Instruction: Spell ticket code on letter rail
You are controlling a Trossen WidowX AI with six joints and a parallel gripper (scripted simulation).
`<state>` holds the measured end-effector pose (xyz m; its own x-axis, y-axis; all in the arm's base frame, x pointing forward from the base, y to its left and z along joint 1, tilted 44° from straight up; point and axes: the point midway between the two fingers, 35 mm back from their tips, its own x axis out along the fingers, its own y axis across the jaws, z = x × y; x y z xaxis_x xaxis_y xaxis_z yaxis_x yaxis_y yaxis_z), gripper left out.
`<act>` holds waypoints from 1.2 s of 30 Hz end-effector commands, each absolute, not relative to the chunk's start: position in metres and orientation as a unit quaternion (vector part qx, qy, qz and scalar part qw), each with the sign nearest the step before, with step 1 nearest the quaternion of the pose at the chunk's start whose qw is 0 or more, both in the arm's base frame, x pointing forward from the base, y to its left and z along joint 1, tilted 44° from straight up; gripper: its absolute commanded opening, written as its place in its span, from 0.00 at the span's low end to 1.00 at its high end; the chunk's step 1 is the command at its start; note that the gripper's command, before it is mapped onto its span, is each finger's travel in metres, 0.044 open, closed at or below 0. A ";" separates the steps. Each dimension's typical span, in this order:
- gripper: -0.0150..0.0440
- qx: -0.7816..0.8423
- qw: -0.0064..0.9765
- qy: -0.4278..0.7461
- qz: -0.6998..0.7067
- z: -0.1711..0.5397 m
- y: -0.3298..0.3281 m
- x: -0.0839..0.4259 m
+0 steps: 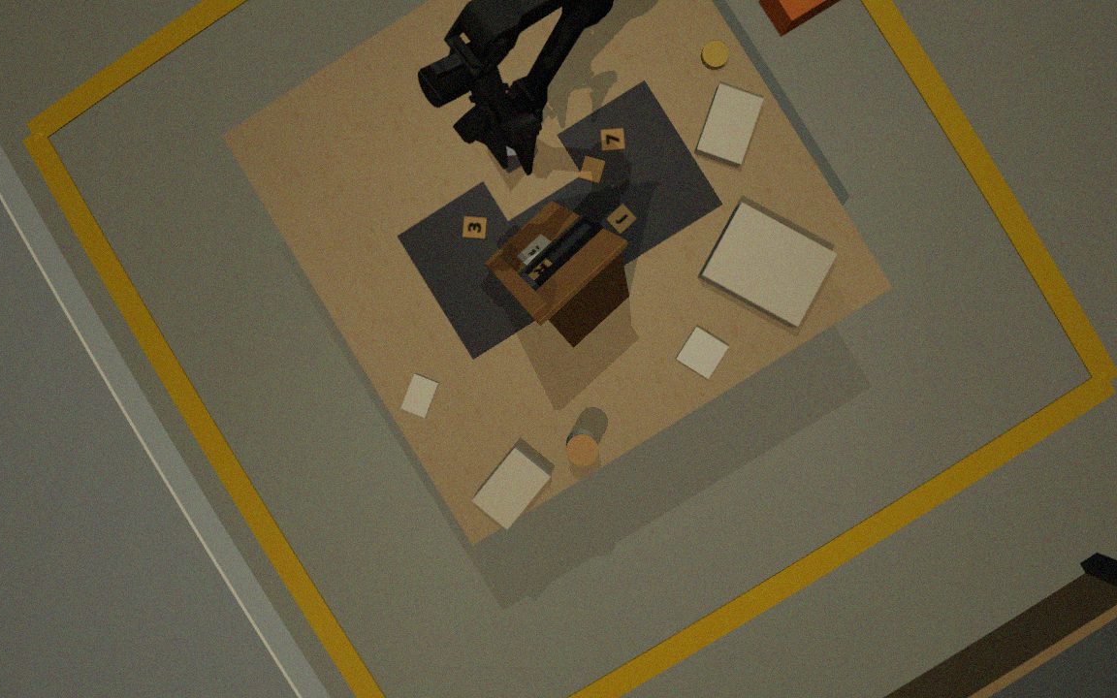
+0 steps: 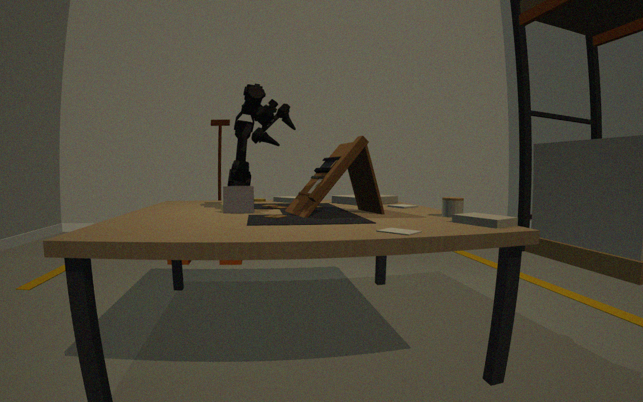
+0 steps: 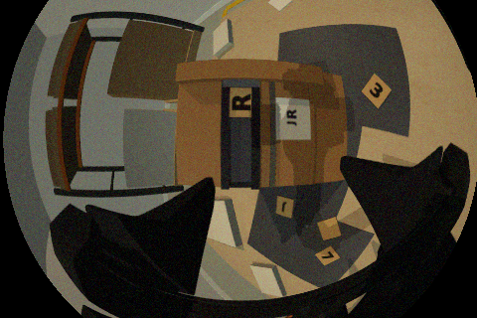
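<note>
Counter [image 1: 328, 174] [image 2: 288, 249] [image 3: 432, 35] carries the leaning board [image 1: 597, 251] [image 2: 334, 175] [image 3: 199, 134]; gripper [image 1: 518, 169] [image 2: 287, 137] [image 3: 281, 175] hangs clear of it, fingers spread wide, nothing betw. them. Rail [image 1: 573, 242] [image 3: 226, 149] has the R tile [image 1: 540, 269] [image 3: 240, 102] at its far end, looks home. Ticket [image 1: 533, 249] [image 2: 315, 186] [image 3: 294, 118] reads JR, so R's in & J is prob. the step in hand. Next: pick the J tile [image 1: 621, 217] [image 3: 284, 207] off the dark mat [image 1: 450, 277] [image 2: 324, 217] [image 3: 328, 45] near the open end, turn it to match R, feed it in, push up to R, let go. Risk, I'd say: tilted entry or a bump to the board

Counts, big to small: 1 counter, 1 board, 1 gripper, 1 rail; pale slabs [image 1: 768, 263] x5 (3 thick, 2 thin), 1 lidded can [image 1: 582, 449] [image 2: 452, 207], 1 yellow disc [image 1: 715, 53], 1 ticket. Tiles x5: R in rail, 4 loose, i.e. J, 3 tile [image 1: 474, 227] [image 2: 274, 216] [image 3: 377, 90], 7 tile [image 1: 612, 139] [image 3: 327, 255], plus an unreadable tile [image 1: 591, 169] [image 3: 329, 229]
</note>
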<state>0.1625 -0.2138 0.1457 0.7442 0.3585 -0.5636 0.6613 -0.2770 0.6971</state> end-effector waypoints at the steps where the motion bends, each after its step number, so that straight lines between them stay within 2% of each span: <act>1: 1.00 0.788 0.504 0.321 -0.150 0.146 -0.214 0.163; 3: 1.00 0.788 0.504 0.321 -0.150 0.146 -0.214 0.163; 7: 0.83 0.757 0.538 0.344 -0.137 0.145 -0.210 0.174; 15: 0.83 0.600 0.677 0.420 -0.073 0.146 -0.190 0.218; 20: 0.83 0.368 0.812 0.453 0.013 0.165 -0.169 0.266; 25: 0.83 0.117 0.889 0.430 0.108 0.196 -0.134 0.314; 31: 0.83 -0.150 0.898 0.351 0.219 0.234 -0.074 0.357; 36: 0.83 -0.246 0.828 0.341 0.371 0.199 -0.018 0.359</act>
<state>0.3567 -0.0473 0.2180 0.5797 0.3805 -0.7205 -0.6419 0.7579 -0.1162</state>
